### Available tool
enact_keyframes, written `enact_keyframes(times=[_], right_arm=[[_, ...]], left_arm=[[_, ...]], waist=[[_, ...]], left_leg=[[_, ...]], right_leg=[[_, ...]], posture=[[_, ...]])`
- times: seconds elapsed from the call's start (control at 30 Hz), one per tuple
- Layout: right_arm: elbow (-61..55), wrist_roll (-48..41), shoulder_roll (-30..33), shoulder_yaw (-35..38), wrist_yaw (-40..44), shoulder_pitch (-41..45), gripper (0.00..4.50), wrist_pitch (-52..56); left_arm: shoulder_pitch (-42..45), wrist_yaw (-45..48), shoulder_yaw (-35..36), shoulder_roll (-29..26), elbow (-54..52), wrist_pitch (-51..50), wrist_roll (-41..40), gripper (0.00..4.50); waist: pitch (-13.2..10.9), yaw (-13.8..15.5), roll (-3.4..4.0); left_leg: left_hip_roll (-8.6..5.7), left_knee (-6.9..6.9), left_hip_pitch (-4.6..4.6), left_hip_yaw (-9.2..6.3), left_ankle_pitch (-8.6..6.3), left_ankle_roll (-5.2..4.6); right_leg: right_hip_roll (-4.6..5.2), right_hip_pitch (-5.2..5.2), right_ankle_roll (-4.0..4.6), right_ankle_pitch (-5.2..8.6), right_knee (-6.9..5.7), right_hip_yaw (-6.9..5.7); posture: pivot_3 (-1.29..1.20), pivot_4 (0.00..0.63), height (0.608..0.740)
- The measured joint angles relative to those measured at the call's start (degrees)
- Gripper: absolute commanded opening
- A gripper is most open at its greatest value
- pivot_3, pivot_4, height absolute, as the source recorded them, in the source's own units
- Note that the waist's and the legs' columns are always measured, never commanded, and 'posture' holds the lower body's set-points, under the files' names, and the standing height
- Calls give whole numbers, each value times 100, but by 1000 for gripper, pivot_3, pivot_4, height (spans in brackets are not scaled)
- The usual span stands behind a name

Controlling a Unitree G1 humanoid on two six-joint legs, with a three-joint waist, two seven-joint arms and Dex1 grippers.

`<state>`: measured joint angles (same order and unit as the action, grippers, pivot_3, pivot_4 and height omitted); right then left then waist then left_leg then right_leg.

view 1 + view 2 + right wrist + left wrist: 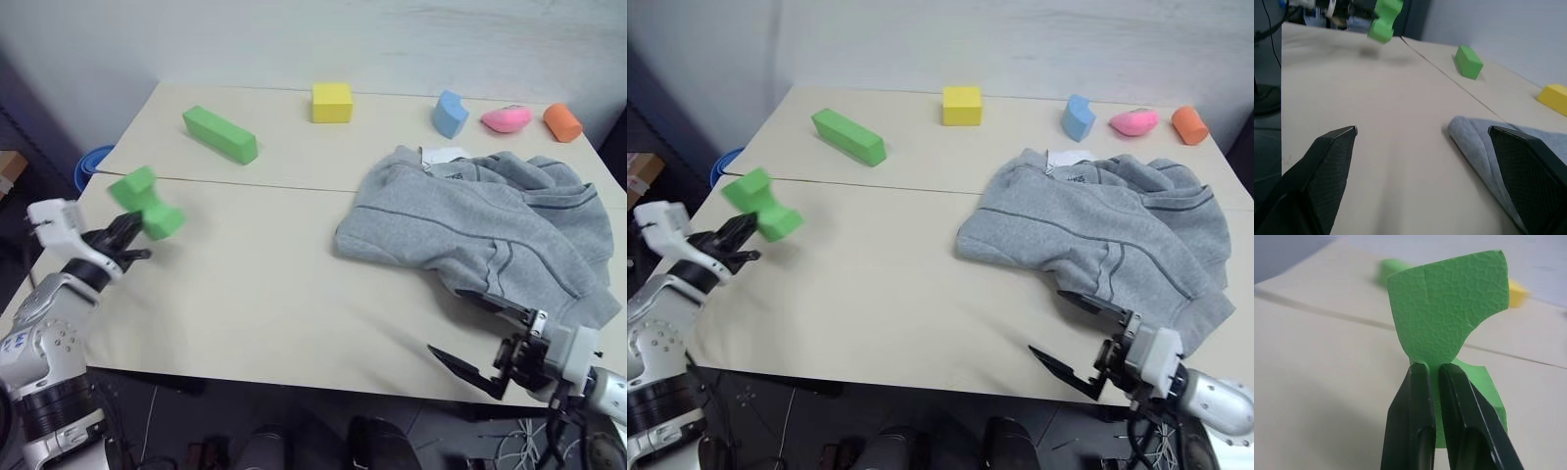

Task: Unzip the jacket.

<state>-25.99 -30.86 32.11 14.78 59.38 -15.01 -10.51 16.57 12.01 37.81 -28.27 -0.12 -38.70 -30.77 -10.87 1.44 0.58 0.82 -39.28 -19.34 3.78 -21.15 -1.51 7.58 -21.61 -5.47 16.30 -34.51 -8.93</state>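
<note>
The left gripper (132,233), at the left edge of the frame, is clenched on a green waisted foam block (147,203); the wrist view shows its two black fingers (1413,421) pinching the block's thin middle and holding it clear above the table (265,284). The right gripper (468,333) sits low in the lower right corner, jaws spread wide and grasping nothing. One finger hovers above the near edge of the jacket (480,230), the other over bare tabletop.

The jacket, light grey fleece with darker seam lines, lies crumpled across the right half of the table, a white tag (443,155) at its far edge. Along the back of the table, upper frame, from left to right: a long green block (219,133), a yellow block (332,102), a blue block (450,114), a pink piece (506,118) and an orange piece (562,121).
</note>
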Motion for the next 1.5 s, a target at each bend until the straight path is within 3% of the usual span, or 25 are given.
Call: enact_keyframes(times=[0.1, 0.13, 0.5, 0.6, 0.67, 0.87, 1.03, 1.13, 1.2, 1.3, 1.5], right_arm=[[-85, 116, -119, -378, -213, 292, 4500, 55], [-82, 149, -120, -408, -256, 341, 4500, 59], [162, 171, -57, -256, -579, 316, 4500, 312], [171, 14, 31, -45, -653, 277, 4500, 475], [170, -62, 66, 89, -666, 234, 4500, 576], [186, -192, 258, 543, -680, 19, 4500, 819], [185, -183, 260, 734, -756, -158, 4500, 823], [214, -77, 383, 1011, -761, -210, 4500, 793], [366, 199, 572, 1191, -758, -277, 4500, 687], [404, 656, 681, 1259, -837, -333, 4500, 628], [353, 1677, 947, 1267, -1516, -392, 4500, 1181]], left_arm=[[-120, -336, 104, 53, 29, -84, 19, 1], [-129, -386, 134, 52, -1, -130, 3, 672], [-204, -367, 350, -74, -366, -67, -282, 4147], [151, -199, 590, -156, -462, 289, -570, 4147], [284, -131, 638, -240, -541, 424, -672, 4484], [522, -119, 392, -373, -427, 694, -617, 4493], [719, -115, 189, -158, -357, 1330, -470, 4493], [736, 654, -554, -384, -425, 1808, -199, 4493], [754, 1743, -1825, -778, -509, 2417, 452, 4493], [984, 2755, -3198, -764, -281, 3130, 1131, 4493], [2422, 3952, -5041, 366, 1497, 4489, 2226, 4493]], waist=[[5, 23, -16], [5, 25, -16], [5, 7, -17], [4, 4, -18], [4, 1, -16], [2, 3, -14], [2, 14, -17], [2, 60, -18], [3, 102, -15], [0, 113, -2], [0, 153, -2]], left_leg=[[-4, 0, 0, -2, 0, 0], [-7, 0, 0, -2, -1, -1], [0, 5, 0, -1, -4, 4], [0, 5, -2, -1, -4, 4], [0, 7, 0, 1, -4, 5], [0, 7, -1, 6, -4, 4], [0, 8, -3, 7, -4, 4], [-14, 8, -5, 8, -2, 0], [-20, 11, -4, 15, -3, -2], [-14, 13, -8, 26, -3, -5], [-15, 13, -19, 39, 6, -10]], right_leg=[[6, 1, 0, 0, -1, -1], [9, 1, 0, 0, 0, 0], [6, 0, 1, 0, 4, -1], [6, -1, 1, 0, 8, -2], [5, -1, 0, 0, 7, -2], [-1, -1, 0, 0, 9, -2], [-2, -1, 0, 0, 11, -3], [-8, -1, 0, 0, 10, -7], [-17, -1, 0, 0, 17, -5], [-21, -6, -1, 0, 23, -1], [-35, -16, -4, -1, 26, -12]], posture=[[0, 150, 740], [0, 150, 740], [0, 150, 740], [0, 150, 740], [0, 150, 740], [0, 150, 740], [0, 150, 740], [0, 150, 740], [0, 150, 740], [0, 150, 740], [0, 150, 740]])
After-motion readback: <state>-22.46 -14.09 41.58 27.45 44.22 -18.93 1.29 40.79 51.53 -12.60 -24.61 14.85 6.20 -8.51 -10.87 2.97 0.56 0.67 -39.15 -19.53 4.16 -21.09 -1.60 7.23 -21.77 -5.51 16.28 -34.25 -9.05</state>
